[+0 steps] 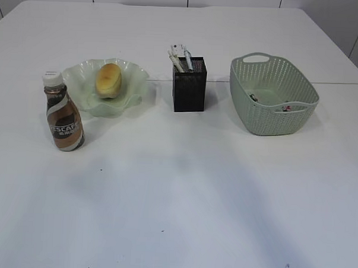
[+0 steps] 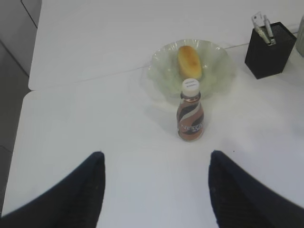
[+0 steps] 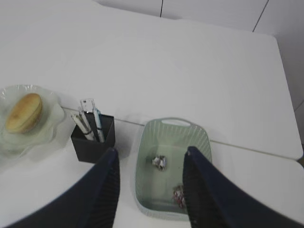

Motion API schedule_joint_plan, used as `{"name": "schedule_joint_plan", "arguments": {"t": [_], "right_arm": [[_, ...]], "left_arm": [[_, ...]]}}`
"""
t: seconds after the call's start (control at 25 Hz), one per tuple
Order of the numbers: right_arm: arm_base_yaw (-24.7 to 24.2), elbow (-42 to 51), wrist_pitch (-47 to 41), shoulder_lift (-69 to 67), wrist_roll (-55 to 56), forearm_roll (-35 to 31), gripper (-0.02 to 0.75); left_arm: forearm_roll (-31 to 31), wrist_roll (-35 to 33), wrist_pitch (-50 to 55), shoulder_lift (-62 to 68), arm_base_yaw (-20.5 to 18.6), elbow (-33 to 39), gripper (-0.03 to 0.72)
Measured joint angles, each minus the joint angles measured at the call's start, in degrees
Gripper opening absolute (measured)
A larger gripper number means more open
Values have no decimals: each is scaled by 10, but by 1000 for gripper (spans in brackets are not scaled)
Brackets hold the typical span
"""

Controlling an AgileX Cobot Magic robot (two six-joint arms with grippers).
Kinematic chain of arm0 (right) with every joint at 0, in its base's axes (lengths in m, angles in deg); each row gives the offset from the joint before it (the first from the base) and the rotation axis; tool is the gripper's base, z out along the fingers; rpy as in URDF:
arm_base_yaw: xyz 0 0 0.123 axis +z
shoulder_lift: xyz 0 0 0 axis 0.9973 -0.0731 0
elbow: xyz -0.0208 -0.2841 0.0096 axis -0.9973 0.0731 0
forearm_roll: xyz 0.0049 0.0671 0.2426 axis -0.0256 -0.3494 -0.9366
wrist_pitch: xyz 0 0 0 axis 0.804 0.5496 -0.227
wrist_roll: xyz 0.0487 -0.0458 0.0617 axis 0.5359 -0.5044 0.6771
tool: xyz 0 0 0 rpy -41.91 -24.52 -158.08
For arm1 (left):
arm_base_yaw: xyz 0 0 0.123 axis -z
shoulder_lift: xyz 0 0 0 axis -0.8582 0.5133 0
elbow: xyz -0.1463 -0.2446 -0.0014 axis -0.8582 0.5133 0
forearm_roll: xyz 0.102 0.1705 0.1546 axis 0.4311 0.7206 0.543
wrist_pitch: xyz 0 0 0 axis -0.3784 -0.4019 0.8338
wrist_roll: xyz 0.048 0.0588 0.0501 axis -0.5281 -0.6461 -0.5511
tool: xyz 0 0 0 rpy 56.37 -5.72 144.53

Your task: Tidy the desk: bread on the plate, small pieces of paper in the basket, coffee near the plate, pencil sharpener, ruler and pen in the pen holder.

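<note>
The bread (image 1: 109, 79) lies on the ruffled green plate (image 1: 134, 78), and the coffee (image 1: 63, 113) stands upright just in front of the plate's left side. The black pen holder (image 1: 189, 86) holds a pen (image 3: 98, 124) and the clear ruler (image 3: 87, 104). I cannot make out the pencil sharpener. Two small pieces of paper (image 3: 159, 162) lie inside the basket (image 1: 268, 123). My left gripper (image 2: 156, 159) hovers open and empty over the desk (image 1: 182, 187), short of the coffee (image 2: 191, 114). High above the desk, short of the basket (image 3: 142, 164), my right gripper (image 3: 151, 152) is open and empty.
A seam runs where two tabletops meet beneath the plate and basket. The desk's left edge drops off at the left of the left wrist view. Neither arm shows in the exterior view.
</note>
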Motion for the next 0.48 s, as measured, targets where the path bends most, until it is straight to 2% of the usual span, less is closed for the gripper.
{"name": "schedule_joint_plan", "arguments": {"t": [0.04,0.08,0.2,0.48], "right_arm": [[0,0,0,11,0,-2,358],[0,0,-52,25,1,-5,358],[0,0,-89,60,1,-13,356],[0,21,-96,144,-9,-26,355]], "left_arm": [[0,0,3,-11,0,-4,482],[0,0,3,-22,0,-8,482],[1,0,3,-74,0,-14,481],[0,-6,65,-186,0,-20,475]]}}
